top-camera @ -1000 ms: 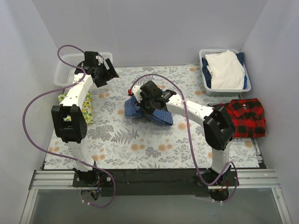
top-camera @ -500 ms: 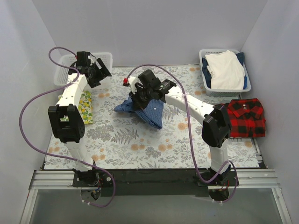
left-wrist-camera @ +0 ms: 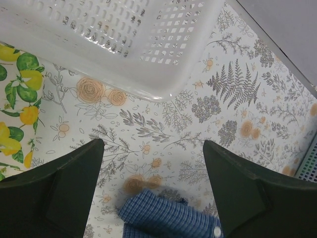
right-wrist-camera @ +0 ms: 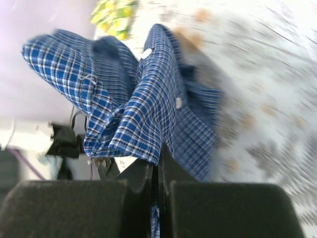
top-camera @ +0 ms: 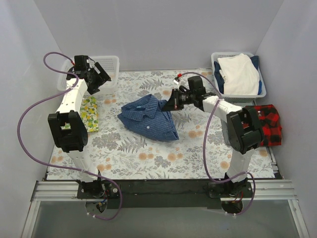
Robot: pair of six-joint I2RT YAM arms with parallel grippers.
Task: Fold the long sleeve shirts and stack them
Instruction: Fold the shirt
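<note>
Blue fine-check cloth is pinched in the right end effector. Its two fingers are pressed together on a bunched fold of the blue shirt, and the right wrist view shows no gap between them. From that pinch the shirt spreads away toward the left arm's side and slightly back toward the arm bases, hanging crumpled in the air above the floral surface. Its longer run seems to go from the pinched corner across toward the left arm, though the rumpling makes that hard to call.

The left end effector has its fingers spread wide apart with nothing between them. It hovers just beside the white basket. The shirt's edge shows ahead of and below its fingertips, near but not touching. The right arm is therefore in contact with the shirt and the left is the free one. Laying the garment flat probably depends on the left arm reaching the edge opposite the pinch.

The red plaid shirt lies on the other side of the right end effector from the blue one. It sits well apart from it at the surface's right edge, partly hidden by the right arm, and looks already folded.
</note>
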